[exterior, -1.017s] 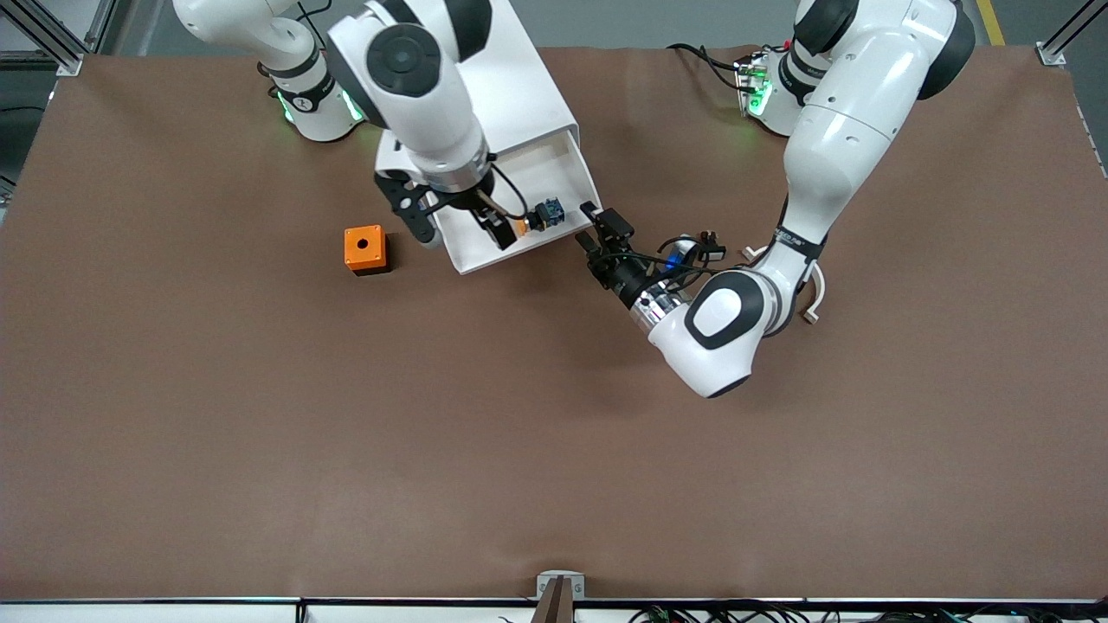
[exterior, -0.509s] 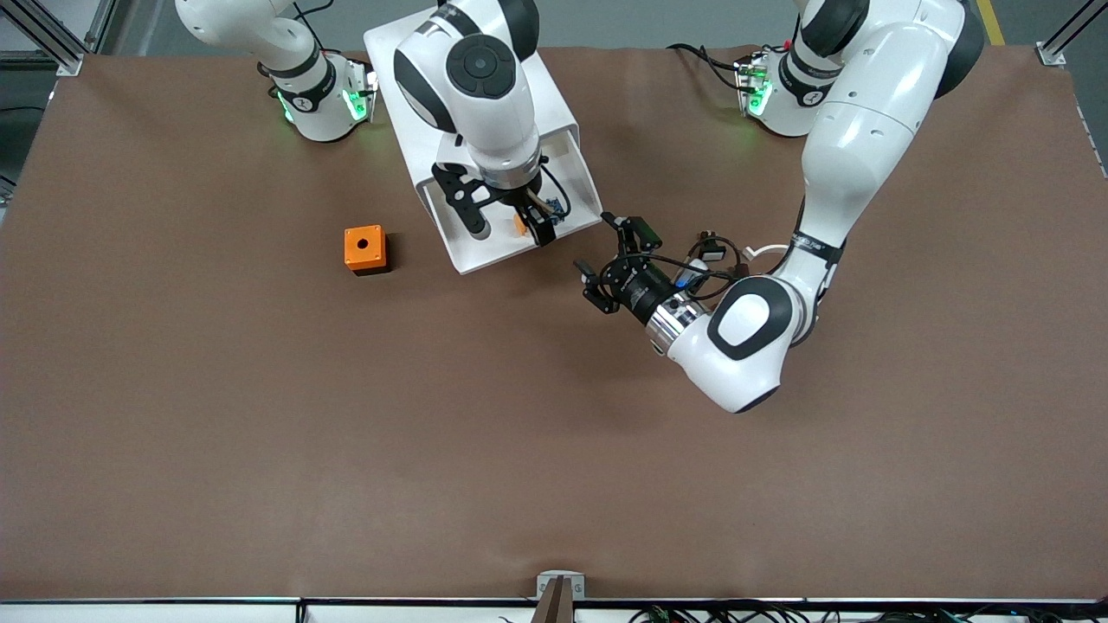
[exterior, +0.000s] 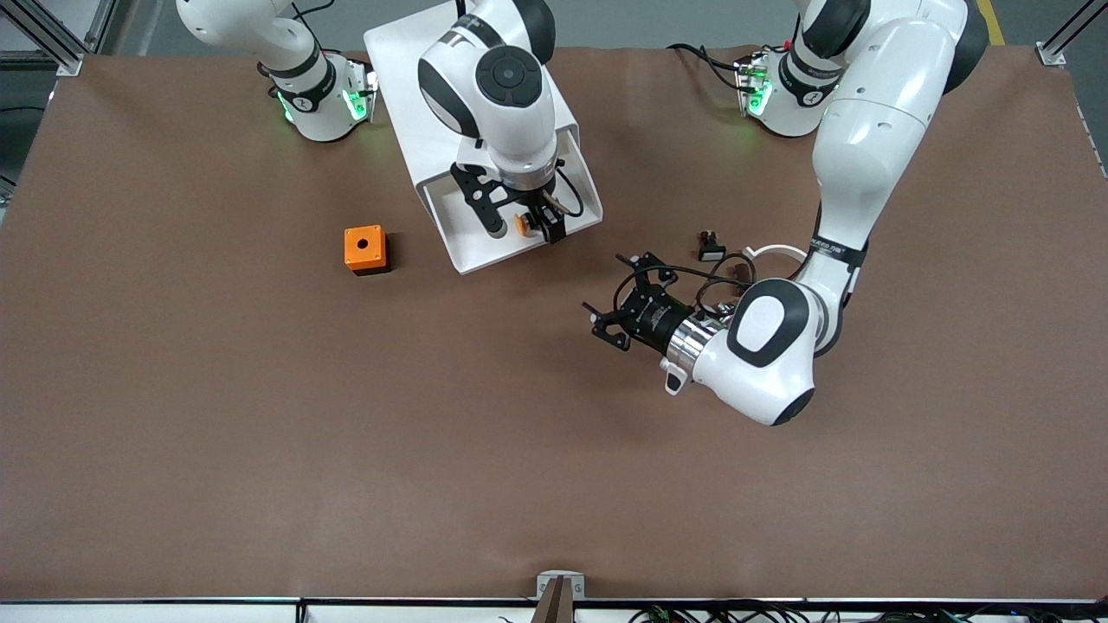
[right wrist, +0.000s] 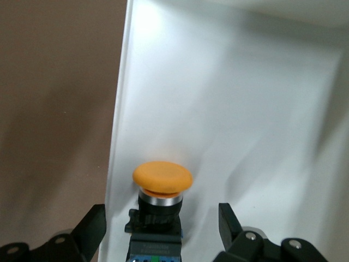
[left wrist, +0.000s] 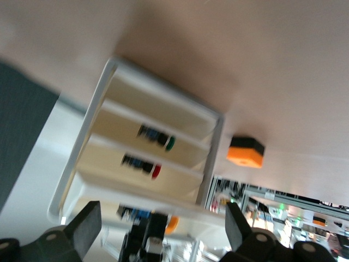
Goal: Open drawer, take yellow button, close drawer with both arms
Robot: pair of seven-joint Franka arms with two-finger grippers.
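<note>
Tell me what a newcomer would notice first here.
The right gripper reaches into the pulled-out drawer of the white cabinet, its open fingers either side of the orange-capped button. The left gripper hangs open over bare table, and an orange cube sits beside the drawer toward the right arm's end.

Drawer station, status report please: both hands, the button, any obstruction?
Right hand open, straddling button in open drawer. Left hand open over bare table. Nothing blocking.

A robotics lab: a brown-covered table (exterior: 260,433) framed by aluminium posts (exterior: 52,39), cables along its edge.
</note>
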